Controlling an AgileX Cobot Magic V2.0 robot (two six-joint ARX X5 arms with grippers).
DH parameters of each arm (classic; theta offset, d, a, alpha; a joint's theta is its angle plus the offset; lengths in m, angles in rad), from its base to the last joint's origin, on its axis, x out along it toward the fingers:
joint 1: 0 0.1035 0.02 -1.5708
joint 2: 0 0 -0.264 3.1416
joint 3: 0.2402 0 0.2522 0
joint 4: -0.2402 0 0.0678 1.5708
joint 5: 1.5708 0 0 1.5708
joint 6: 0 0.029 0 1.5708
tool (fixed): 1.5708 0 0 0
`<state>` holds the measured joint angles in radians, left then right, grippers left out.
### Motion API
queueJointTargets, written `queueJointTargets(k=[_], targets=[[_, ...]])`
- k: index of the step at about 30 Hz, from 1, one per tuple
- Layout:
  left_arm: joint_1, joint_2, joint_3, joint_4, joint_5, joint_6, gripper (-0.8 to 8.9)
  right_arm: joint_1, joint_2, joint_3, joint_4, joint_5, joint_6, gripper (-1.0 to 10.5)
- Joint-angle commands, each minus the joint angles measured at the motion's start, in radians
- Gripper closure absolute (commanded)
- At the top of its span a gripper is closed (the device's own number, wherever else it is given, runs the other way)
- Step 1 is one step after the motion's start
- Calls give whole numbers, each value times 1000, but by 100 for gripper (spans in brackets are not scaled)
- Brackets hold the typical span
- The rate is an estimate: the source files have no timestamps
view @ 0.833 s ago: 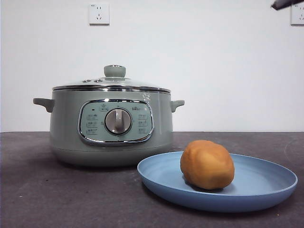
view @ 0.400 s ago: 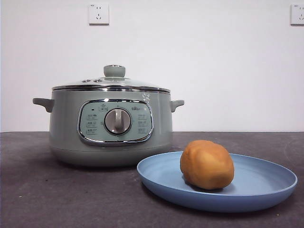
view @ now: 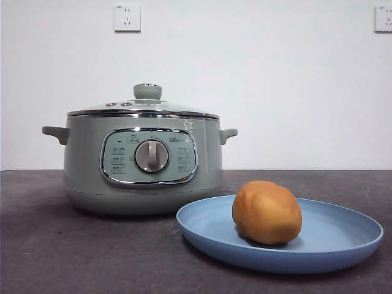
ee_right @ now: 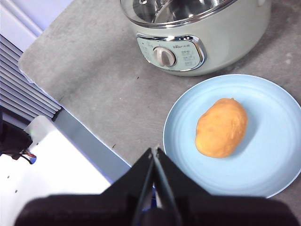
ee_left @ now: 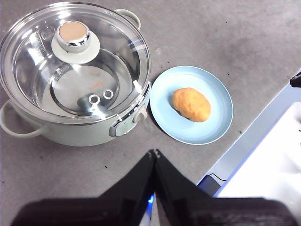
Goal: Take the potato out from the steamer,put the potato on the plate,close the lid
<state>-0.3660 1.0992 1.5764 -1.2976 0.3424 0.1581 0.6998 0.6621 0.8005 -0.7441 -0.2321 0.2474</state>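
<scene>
The orange-brown potato (view: 267,212) (ee_left: 191,104) (ee_right: 221,127) lies on the light-blue plate (view: 331,245) (ee_left: 221,125) (ee_right: 277,155), right of the sage-green steamer (view: 86,171) (ee_left: 70,134) (ee_right: 230,42). The glass lid (view: 144,108) (ee_left: 37,70) sits shut on the steamer's rim, its pale green knob (view: 147,91) (ee_left: 74,35) upright. My left gripper (ee_left: 154,151) hangs high above the table in front of the steamer, jaws shut on nothing. High over the plate's near edge, my right gripper (ee_right: 154,149) is shut and empty too. Neither arm shows in the front view.
The dark grey table (view: 92,257) ends at a white and blue edge (ee_left: 263,155) (ee_right: 70,155) close to the plate. Two wall sockets (view: 127,18) sit on the white wall behind.
A black arm tip at the front view's top right corner one second ago has gone out of view. The steamer, lid, potato and plate have not moved.
</scene>
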Motion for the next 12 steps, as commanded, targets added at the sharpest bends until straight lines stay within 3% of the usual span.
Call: queueJointTargets(k=[1, 7, 12], targets=[[0, -2, 1, 65, -3, 26, 821, 0, -2, 3, 2, 3, 5, 946], [79, -99, -39, 393, 2, 86, 817, 0, -2, 3, 2, 3, 5, 946], [181, -277, -275, 691, 5, 74, 817, 0, -2, 3, 2, 3, 5, 946]])
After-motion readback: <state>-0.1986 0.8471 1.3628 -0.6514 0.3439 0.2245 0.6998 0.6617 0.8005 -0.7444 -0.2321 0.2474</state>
